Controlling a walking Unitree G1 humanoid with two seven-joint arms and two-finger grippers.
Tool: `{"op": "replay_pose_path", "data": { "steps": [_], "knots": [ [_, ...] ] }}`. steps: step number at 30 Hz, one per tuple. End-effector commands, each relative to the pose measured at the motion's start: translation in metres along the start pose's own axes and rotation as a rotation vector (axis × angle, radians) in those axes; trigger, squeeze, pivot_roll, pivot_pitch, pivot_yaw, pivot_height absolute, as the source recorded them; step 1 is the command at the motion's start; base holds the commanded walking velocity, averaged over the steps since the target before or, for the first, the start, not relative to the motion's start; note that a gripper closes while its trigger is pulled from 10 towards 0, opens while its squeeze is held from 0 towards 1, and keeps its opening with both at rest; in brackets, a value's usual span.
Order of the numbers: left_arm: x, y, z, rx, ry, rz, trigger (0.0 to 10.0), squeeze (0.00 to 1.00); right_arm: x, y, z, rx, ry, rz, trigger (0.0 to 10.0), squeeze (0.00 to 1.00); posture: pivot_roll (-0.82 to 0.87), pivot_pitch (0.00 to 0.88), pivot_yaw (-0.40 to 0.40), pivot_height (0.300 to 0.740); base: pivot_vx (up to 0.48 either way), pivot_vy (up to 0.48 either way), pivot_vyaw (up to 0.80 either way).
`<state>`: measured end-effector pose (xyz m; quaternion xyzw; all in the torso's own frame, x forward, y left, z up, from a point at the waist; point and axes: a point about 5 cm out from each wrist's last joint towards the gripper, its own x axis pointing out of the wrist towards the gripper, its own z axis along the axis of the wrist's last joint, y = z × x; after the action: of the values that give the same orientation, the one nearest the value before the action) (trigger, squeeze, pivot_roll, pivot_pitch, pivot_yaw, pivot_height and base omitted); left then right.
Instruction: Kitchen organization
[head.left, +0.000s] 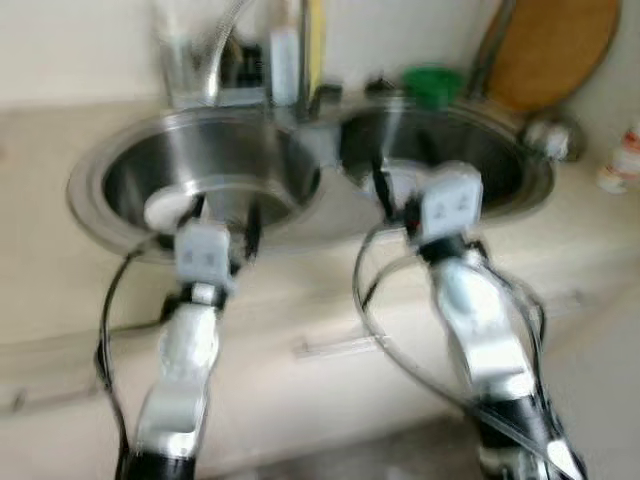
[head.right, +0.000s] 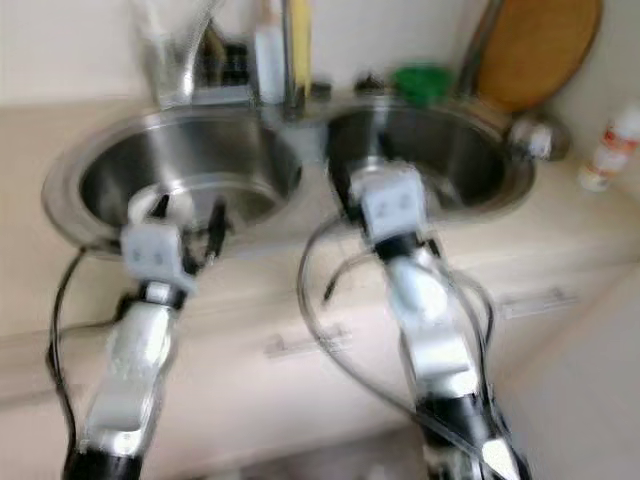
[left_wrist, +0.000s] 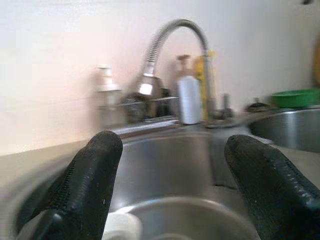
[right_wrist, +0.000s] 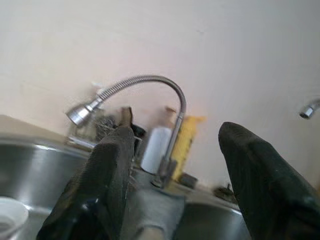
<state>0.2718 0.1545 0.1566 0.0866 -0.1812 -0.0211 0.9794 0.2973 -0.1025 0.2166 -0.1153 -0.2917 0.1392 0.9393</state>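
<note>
Down in the left round stainless-steel sink basin (head.left: 130, 185), near its front wall, a small white cup-like dish (head.left: 168, 210) is seen, probably the item to be tidied. The left gripper (head.left: 222, 215) is held just above the basin's near rim with its black fingers (left_wrist: 90, 185) spread wide and empty, pointing toward the faucet and wall rather than down at that dish. Over the second basin (head.left: 500, 165), past the curved metal faucet (right_wrist: 150, 95), the right gripper (right_wrist: 175, 190) is held equally open, nothing grasped.
</note>
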Motion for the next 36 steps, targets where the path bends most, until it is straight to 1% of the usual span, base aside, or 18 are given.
{"op": "replay_pose_path", "data": {
  "steps": [1,2,8,10,13,16,23,31,36],
  "knots": [
    [0.001,-0.008,0.006,-0.011,-0.023,-0.025,10.0,0.00,-0.006,-0.010,-0.001,-0.036,0.008,-0.032,10.0,0.00,-0.09,0.011,-0.035,0.740,0.000,0.000,0.00],
    [0.001,-0.008,0.007,0.005,-0.029,-0.032,10.0,0.00,-0.008,-0.011,-0.002,-0.041,0.011,-0.033,10.0,0.00,-0.09,0.012,-0.034,0.740,0.000,0.000,0.00],
    [0.000,-0.009,0.007,0.007,-0.039,-0.041,10.0,0.00,-0.016,-0.011,-0.006,-0.054,0.035,-0.034,10.0,0.00,-0.09,0.012,-0.029,0.740,0.000,0.000,0.00],
    [0.000,-0.010,0.008,0.009,-0.040,-0.045,10.0,0.00,-0.019,-0.012,-0.009,-0.061,0.054,-0.037,10.0,0.00,-0.09,0.012,-0.028,0.740,0.000,0.000,-0.63],
    [0.000,-0.010,0.008,0.009,-0.041,-0.046,10.0,0.00,-0.021,-0.013,-0.010,-0.066,0.060,-0.038,10.0,0.00,-0.09,0.012,-0.028,0.740,0.000,0.000,-0.80],
    [0.000,-0.011,0.008,0.011,-0.040,-0.053,10.0,0.00,-0.026,-0.018,-0.014,-0.054,0.084,-0.062,10.0,0.00,-0.10,0.013,-0.024,0.740,0.000,0.000,-0.53],
    [0.001,-0.012,0.008,0.016,-0.040,-0.060,10.0,0.00,-0.027,-0.020,-0.014,-0.057,0.086,-0.069,10.0,0.00,-0.10,0.014,-0.024,0.740,0.000,0.000,0.00],
    [-0.001,-0.014,0.007,0.021,-0.042,-0.065,10.0,0.00,-0.031,-0.017,-0.015,-0.060,0.086,-0.054,10.0,0.00,-0.10,0.014,-0.029,0.740,0.000,0.000,-0.80],
    [-0.001,-0.015,0.008,0.021,-0.047,-0.071,10.0,0.00,-0.033,-0.016,-0.015,-0.058,0.088,-0.050,10.0,0.00,-0.10,0.014,-0.029,0.740,0.000,-0.356,-0.80]
  ]
}}
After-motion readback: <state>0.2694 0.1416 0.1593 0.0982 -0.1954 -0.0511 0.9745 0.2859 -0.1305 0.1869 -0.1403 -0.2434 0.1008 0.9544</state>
